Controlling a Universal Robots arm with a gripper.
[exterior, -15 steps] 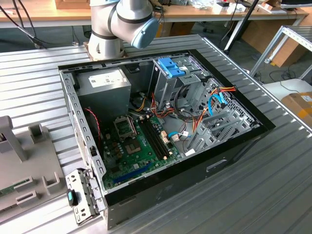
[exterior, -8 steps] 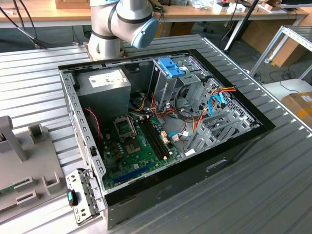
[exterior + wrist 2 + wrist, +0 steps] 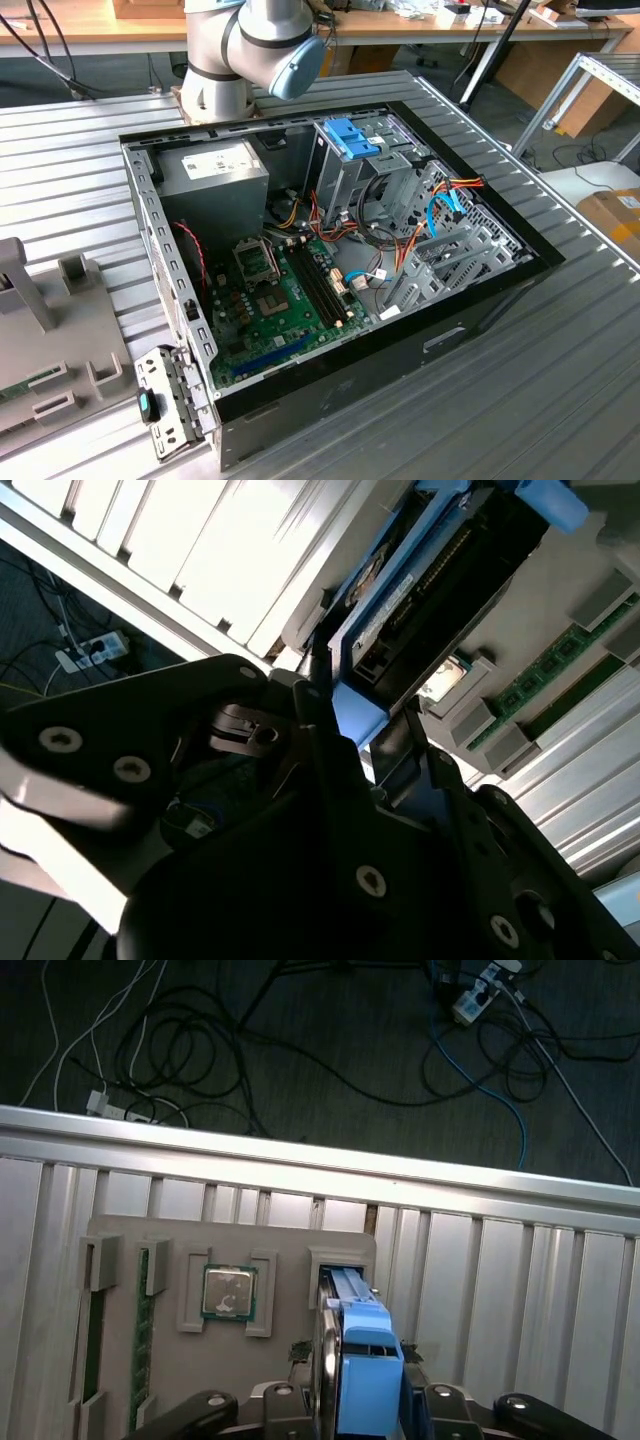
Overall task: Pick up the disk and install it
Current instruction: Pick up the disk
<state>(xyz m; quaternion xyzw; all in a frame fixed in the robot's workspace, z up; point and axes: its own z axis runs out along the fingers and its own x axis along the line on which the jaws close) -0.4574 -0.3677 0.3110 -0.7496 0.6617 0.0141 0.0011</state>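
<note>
Gripper at the grey holder, which lies flat on the ribbed metal table. The disk stands in the holder's slot at the corner nearest the table edge. Its far end is down in the slot. Its long axis runs from the slot up toward the wrist, about square to the holder's face as far as can be judged. Blue end tab points at the gripper. One blue side rail faces the first wrist camera, so the drive sits on its thin edge.

In the second wrist view the gripper has its fingers either side of the blue tab, not yet closed on it. Jaws still part open around the disk. Dark drive body and blue rail stretch away from the fingers.

Also on the holder: a processor chip in a square pocket beside the disk's slot, and a green memory stick in a long groove past the chip.

In the exterior view, the holder is at the far left, with the open computer case close by to its right.
</note>
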